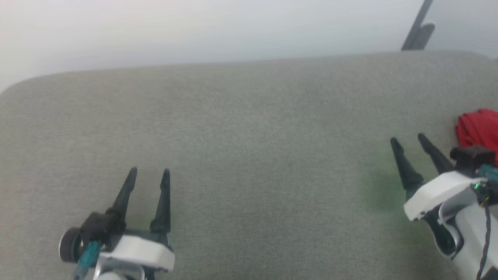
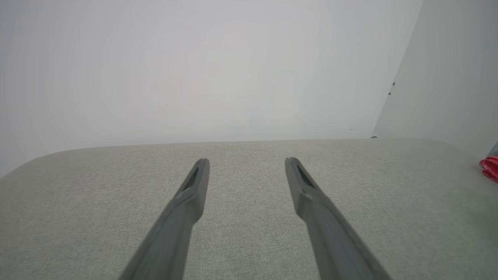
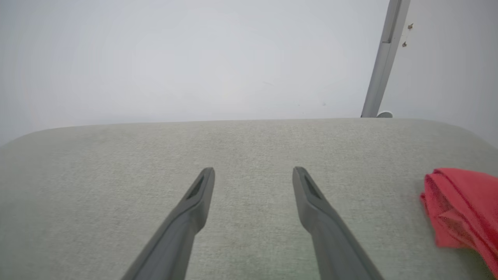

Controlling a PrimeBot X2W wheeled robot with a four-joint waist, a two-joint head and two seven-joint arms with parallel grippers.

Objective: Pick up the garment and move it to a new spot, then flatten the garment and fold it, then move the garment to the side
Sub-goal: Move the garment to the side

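Grey-beige fabric surface (image 1: 249,128), rounded corners, red garment (image 1: 478,126) at right edge

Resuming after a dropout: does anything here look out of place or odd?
Nothing spilled or damaged. The garment lies gathered at the right side of the surface, beside the right gripper, cut off by the head view's edge. That gripper and the left gripper stand open, empty.

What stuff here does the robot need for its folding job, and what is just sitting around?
For the job: red garment, bunched at the right edge; left end effector, open; right end effector, open, near the garment; grey padded surface to fold on.
Just there: grey pole behind the surface; pale wall.
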